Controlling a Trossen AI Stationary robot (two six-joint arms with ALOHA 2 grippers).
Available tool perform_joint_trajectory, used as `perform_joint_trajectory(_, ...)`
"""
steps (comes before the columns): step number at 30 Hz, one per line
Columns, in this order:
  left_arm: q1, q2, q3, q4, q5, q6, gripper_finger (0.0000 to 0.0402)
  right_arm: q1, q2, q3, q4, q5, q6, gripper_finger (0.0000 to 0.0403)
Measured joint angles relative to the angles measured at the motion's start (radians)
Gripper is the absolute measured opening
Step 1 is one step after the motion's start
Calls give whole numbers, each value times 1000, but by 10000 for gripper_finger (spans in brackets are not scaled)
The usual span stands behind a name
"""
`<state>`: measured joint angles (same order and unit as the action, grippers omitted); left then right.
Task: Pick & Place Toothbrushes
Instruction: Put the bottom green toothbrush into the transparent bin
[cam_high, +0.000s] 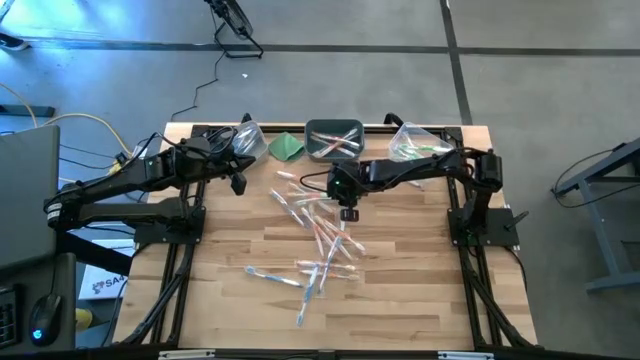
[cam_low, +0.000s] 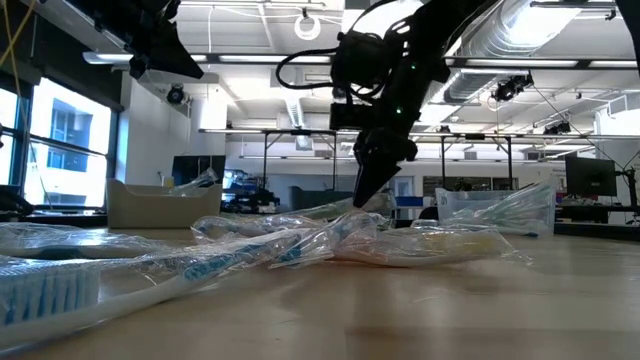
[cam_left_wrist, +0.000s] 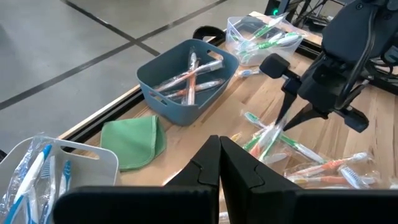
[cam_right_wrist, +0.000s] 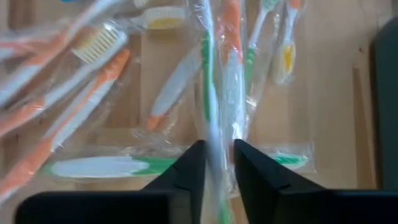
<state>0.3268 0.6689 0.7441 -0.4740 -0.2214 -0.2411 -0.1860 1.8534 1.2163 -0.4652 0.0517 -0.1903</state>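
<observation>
Several wrapped toothbrushes (cam_high: 315, 235) lie loose in a pile on the middle of the wooden table. My right gripper (cam_high: 349, 213) points steeply down over the pile's far end. Its fingers stand a narrow gap apart, and a green-and-white toothbrush (cam_right_wrist: 211, 118) runs through that gap. In the low view its fingertips (cam_low: 362, 195) reach down among the wrappers. My left gripper (cam_left_wrist: 219, 155) is shut on nothing and hangs above the table's far left (cam_high: 238, 180). My right gripper comes from above, slanting down, with one finger (cam_right_wrist: 186, 171) on each side of the green-and-white toothbrush's pale shaft (cam_right_wrist: 214, 146). The fingers lie across the shaft. I cannot tell whether they touch it. The toothbrush lies in the pile.
Along the far edge stand a clear bin with blue toothbrushes (cam_left_wrist: 37, 168), a folded green cloth (cam_left_wrist: 134, 140), a blue-grey bin with orange toothbrushes (cam_left_wrist: 186, 81) and a clear bin with green ones (cam_left_wrist: 261, 34). The near half of the table (cam_high: 400, 300) has some of the loose toothbrushes on it.
</observation>
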Motion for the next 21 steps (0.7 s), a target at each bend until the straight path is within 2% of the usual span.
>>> perform_joint_trajectory(7,0,0,0,-11,0,0,0,7,0,0,0,0,2,173)
perform_joint_trajectory(10,0,0,0,-29,0,0,0,16,0,0,3,-14,-16,197)
perform_joint_trajectory(14,0,0,0,-32,0,0,0,26,0,0,19,-56,-52,198)
perform_joint_trajectory(21,0,0,0,-32,0,-4,0,6,0,0,33,-86,-52,161)
